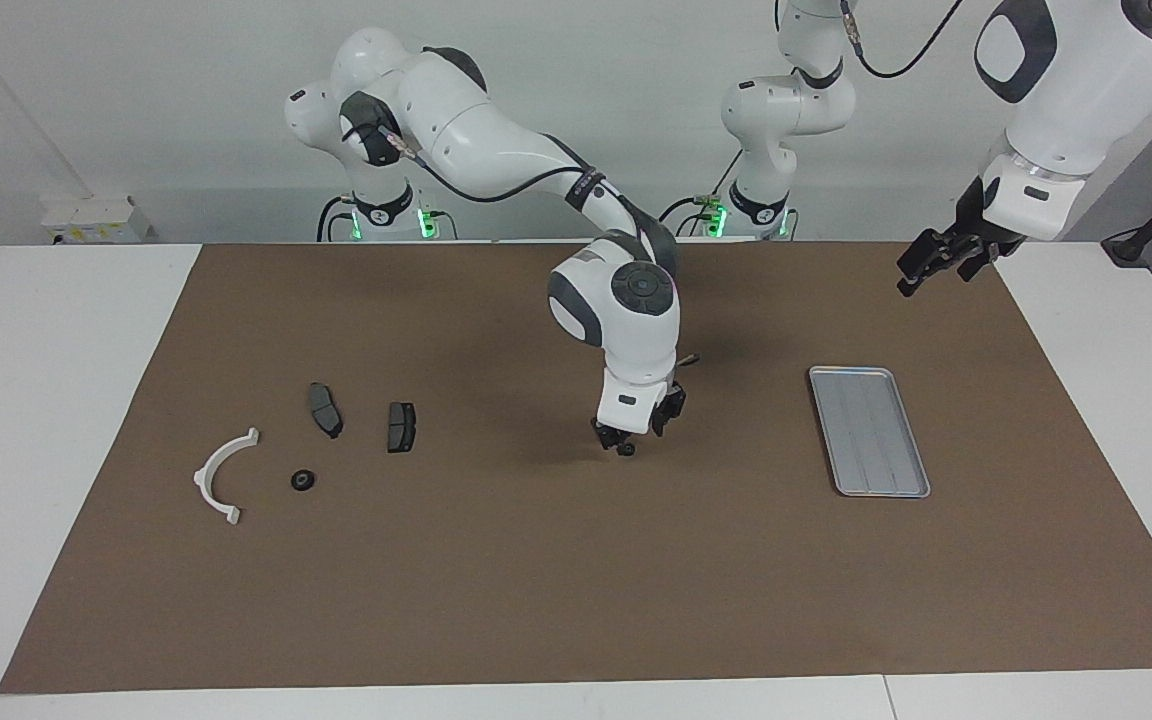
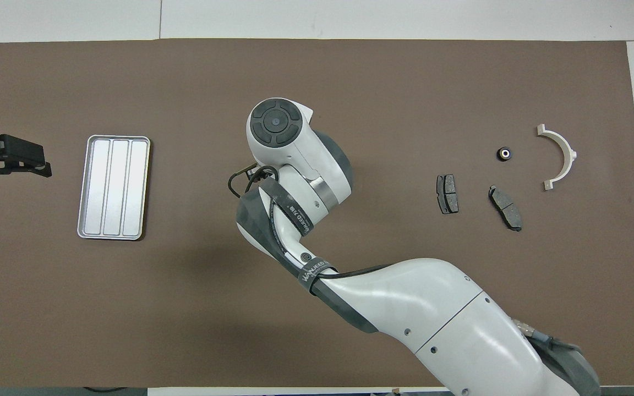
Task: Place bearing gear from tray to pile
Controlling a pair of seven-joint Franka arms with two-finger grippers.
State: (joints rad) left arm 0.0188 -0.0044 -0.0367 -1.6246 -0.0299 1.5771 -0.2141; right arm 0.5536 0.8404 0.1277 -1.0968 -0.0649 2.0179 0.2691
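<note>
A small dark bearing gear (image 1: 626, 450) lies on the brown mat midway between the tray (image 1: 871, 487) and the pile. My right gripper (image 1: 628, 440) stands low over it, open, jaws drawn partly in on either side; I cannot tell if they touch it. In the overhead view the right arm's wrist hides both. The ridged silver tray (image 2: 114, 138) holds nothing. The pile is a white half-ring bracket (image 1: 204, 472), two dark pads (image 1: 324, 410) (image 1: 401, 427) and another bearing gear (image 1: 303, 480). My left gripper (image 1: 921, 272) waits open in the air beside the tray.
The brown mat (image 1: 536, 600) covers most of the white table. In the overhead view the bracket (image 2: 569, 151), the pads (image 2: 447, 193) (image 2: 505, 207) and the pile's gear (image 2: 503, 153) lie toward the right arm's end, with the left gripper (image 2: 20, 176) at the mat's other end.
</note>
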